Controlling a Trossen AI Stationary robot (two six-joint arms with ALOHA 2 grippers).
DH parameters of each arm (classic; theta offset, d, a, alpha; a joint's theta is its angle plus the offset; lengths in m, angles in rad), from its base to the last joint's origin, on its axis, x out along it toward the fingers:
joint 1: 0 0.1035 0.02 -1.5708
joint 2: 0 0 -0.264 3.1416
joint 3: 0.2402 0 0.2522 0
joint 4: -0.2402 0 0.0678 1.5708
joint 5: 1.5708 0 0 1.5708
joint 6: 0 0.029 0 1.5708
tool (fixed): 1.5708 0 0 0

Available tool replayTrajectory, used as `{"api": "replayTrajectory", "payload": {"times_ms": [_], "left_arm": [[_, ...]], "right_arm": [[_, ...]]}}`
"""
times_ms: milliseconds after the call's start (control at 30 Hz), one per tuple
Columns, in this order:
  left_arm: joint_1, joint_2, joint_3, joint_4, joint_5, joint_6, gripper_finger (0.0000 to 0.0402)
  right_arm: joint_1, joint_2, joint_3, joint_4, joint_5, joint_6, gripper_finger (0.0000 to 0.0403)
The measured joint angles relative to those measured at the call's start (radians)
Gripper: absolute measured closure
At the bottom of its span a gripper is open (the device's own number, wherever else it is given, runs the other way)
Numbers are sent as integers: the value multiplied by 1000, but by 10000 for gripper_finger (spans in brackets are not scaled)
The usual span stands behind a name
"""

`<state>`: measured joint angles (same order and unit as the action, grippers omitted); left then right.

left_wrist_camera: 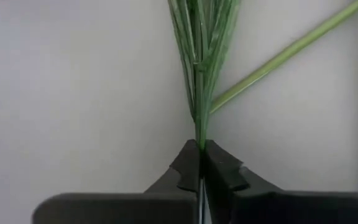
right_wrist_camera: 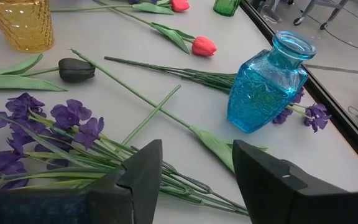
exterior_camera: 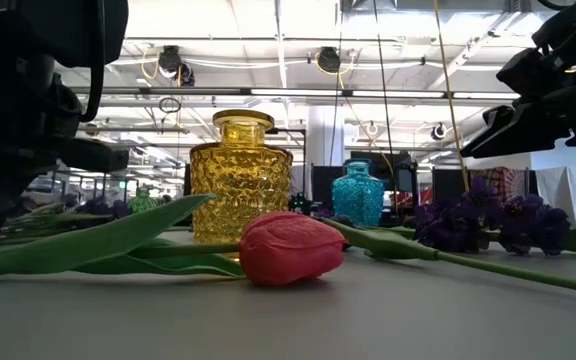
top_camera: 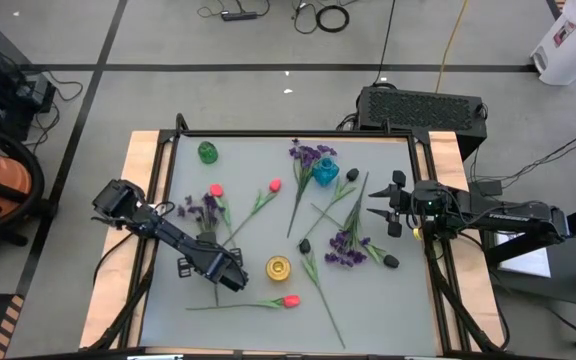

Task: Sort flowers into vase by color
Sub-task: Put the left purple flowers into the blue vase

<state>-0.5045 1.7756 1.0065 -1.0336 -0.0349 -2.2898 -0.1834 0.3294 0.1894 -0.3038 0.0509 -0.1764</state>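
Observation:
A purple flower (top_camera: 200, 208) lies at the table's left, its bundle of thin green stems (left_wrist_camera: 201, 50) running toward the near edge. My left gripper (top_camera: 218, 266) stands over that stem end, shut on it. A red tulip's stem (left_wrist_camera: 291, 50) crosses close by. My right gripper (right_wrist_camera: 194, 180) hangs open at the right edge above another purple flower (right_wrist_camera: 36, 124), touching nothing. The green vase (top_camera: 208, 152), the blue vase (top_camera: 325, 172) and the yellow vase (top_camera: 279, 267) stand upright on the table. My left gripper pinches the purple flower's stem bundle at its lower end (left_wrist_camera: 199, 127), where the stems run together, between its two fingers. The fingers come steeply from above, pointing down. The stems fan out away from the fingertips over the grey table top, and the blooms lie on the table.
Red tulips (top_camera: 290, 300) (top_camera: 275, 185) (top_camera: 216, 190), near-black tulips (top_camera: 305, 245) (top_camera: 391, 261) and purple blooms (top_camera: 311, 155) lie scattered, with stems crossing mid-table. The yellow vase stands just right of my left gripper. A raised dark rim (top_camera: 298, 137) frames the table.

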Motion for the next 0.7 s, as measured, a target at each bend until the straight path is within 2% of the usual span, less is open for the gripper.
{"api": "replayTrajectory", "payload": {"times_ms": [400,700], "left_arm": [[-2,0,13,-26,6,94,391],[-7,-3,93,-201,43,125,391]], "right_arm": [[0,0,0,0,0,0,215],[0,0,0,0,0,0,215]]}}
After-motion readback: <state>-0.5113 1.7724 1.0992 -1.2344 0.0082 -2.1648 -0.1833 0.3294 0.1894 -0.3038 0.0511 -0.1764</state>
